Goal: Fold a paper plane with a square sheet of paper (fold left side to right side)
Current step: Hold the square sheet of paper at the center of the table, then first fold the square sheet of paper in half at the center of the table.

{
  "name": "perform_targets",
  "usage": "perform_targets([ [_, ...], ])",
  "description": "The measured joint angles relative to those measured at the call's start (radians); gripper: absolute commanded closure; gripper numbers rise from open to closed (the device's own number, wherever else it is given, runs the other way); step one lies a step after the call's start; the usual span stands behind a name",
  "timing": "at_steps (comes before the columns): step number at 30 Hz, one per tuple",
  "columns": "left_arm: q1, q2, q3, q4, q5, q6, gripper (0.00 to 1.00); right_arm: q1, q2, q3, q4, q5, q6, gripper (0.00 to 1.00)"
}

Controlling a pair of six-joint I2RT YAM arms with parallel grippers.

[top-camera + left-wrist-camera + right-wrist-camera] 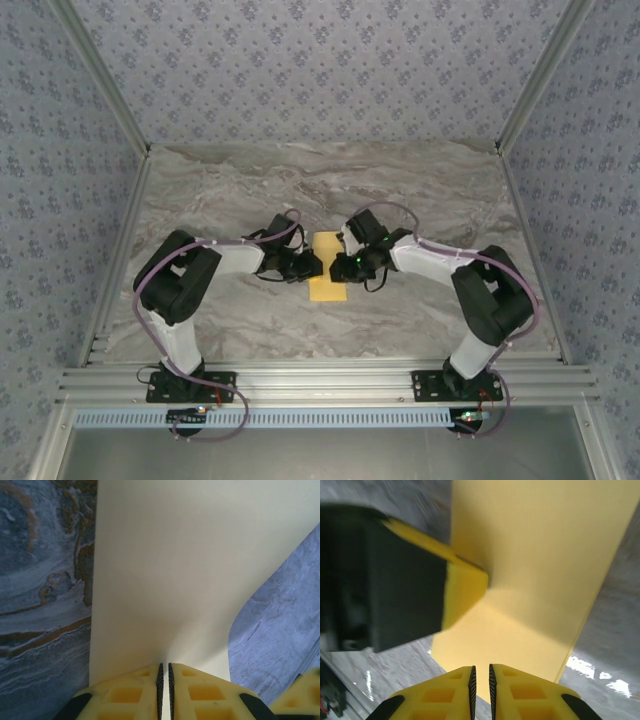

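The square sheet of paper (327, 270) lies yellow at the table's middle, between the two grippers. My left gripper (308, 266) comes at it from the left. In the left wrist view its jaws (165, 667) are shut on the paper (175, 570), which rises pale and curved from between them. My right gripper (345, 268) is at the sheet's right side. In the right wrist view its jaws (481, 669) stand a narrow gap apart over the paper's (535, 580) near corner, with nothing between them. The left gripper's yellow finger (465, 587) meets the sheet there.
The marble-patterned table top (240, 190) stretches around the sheet. Patterned walls (320, 60) close in the back and sides, and an aluminium rail (320, 385) with both arm bases runs along the near edge.
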State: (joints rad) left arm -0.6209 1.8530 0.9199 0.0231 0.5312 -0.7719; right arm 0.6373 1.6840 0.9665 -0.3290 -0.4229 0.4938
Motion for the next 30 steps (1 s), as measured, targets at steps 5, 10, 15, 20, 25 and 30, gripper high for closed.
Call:
perform_targets([
  [5,-0.001,0.0,0.002,-0.003,-0.001,0.0,0.86,0.006,0.067,0.0,-0.009,0.015,0.011,0.82],
  [10,-0.003,0.0,0.023,-0.042,-0.008,0.0,0.84,0.002,0.091,0.008,-0.031,0.035,0.01,0.82],
  [15,-0.003,0.0,0.061,-0.093,-0.012,0.0,0.77,0.002,0.101,0.024,-0.056,0.048,0.003,0.83],
  [20,-0.002,0.013,0.128,-0.116,-0.016,0.001,0.77,0.001,0.104,0.031,-0.069,0.06,-0.013,0.89],
  [25,0.002,0.058,0.176,-0.119,-0.018,0.005,0.79,0.0,0.108,0.039,-0.083,0.061,-0.022,0.9],
  [30,0.017,0.1,0.19,-0.128,-0.018,0.011,0.8,0.0,0.11,0.046,-0.095,0.069,-0.038,0.9],
])
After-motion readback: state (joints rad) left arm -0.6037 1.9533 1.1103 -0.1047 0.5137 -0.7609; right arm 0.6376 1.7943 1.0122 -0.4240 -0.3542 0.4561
